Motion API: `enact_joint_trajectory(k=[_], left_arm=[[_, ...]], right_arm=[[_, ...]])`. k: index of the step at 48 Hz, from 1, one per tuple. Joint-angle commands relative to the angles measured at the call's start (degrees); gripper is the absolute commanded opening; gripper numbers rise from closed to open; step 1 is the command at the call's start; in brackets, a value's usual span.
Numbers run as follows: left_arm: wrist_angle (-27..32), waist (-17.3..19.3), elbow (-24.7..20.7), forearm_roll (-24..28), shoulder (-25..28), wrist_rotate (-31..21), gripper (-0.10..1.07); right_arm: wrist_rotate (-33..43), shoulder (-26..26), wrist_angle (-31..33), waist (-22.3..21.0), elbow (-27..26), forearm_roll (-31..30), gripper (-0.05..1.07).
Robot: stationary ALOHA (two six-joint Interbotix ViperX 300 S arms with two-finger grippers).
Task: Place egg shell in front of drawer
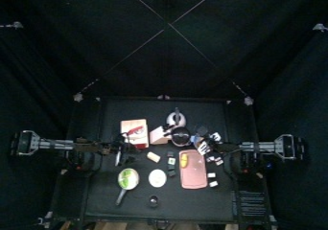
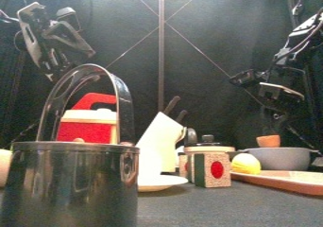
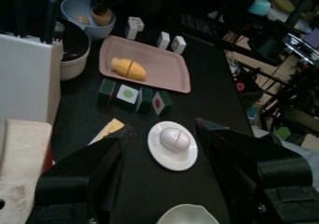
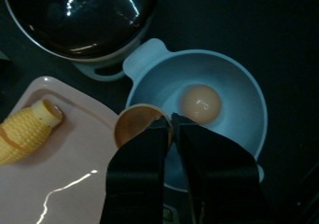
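Black curtains pen the bench. Over the blue bowl (image 4: 206, 102) hangs the egg shell (image 4: 133, 125), probably light and brittle; hold its rim gently. Right hand (image 4: 171, 139) is closed on its rim; left hand (image 3: 159, 153) is open.

No text, brand or number can be read anywhere; the small carton (image 2: 210, 167) on the counter (image 2: 240, 210) carries only a round red and green mark, without legible lettering, in the front view
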Motion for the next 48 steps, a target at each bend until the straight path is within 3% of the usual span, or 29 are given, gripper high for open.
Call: enact_joint_trajectory(k=[1,8,14,20,25,32,40,48], left_arm=[[-0.18,0.44,-0.62,-0.09,0.00,0.09,0.92],[-0.18,0.62,-0.53,-0.09,0.00,0.09,0.92],[-0.18,0.70,-0.44,-0.09,0.00,0.09,0.92],[-0.18,0.70,-0.09,0.09,-0.18,0.09,0.92],[-0.18,0.70,1.14,0.09,-1.49,0.09,0.92],[-0.18,0.70,3.52,0.09,-6.06,0.44,0.92],[-0.18,0.70,4.31,-0.09,-7.38,1.14,0.92],[-0.18,0.62,4.39,-0.18,-7.38,1.14,0.92]], right_arm=[[0.00,-0.88,-1.32,0.09,-2.29,-0.35,0.53],[-0.18,-0.70,-5.19,0.35,-5.01,-0.79,0.53],[0.18,1.67,-16.96,1.49,-6.33,-0.09,0.53],[-0.09,8.53,-29.09,3.52,-8.96,1.05,0.53],[-0.62,13.97,-34.19,5.80,-13.10,0.70,0.53],[-0.79,24.35,-36.30,8.96,-22.24,-0.18,0.53],[-0.88,35.51,-36.21,10.11,-33.31,-1.67,0.53],[-0.09,41.13,-35.24,10.20,-39.64,-2.02,0.53]])
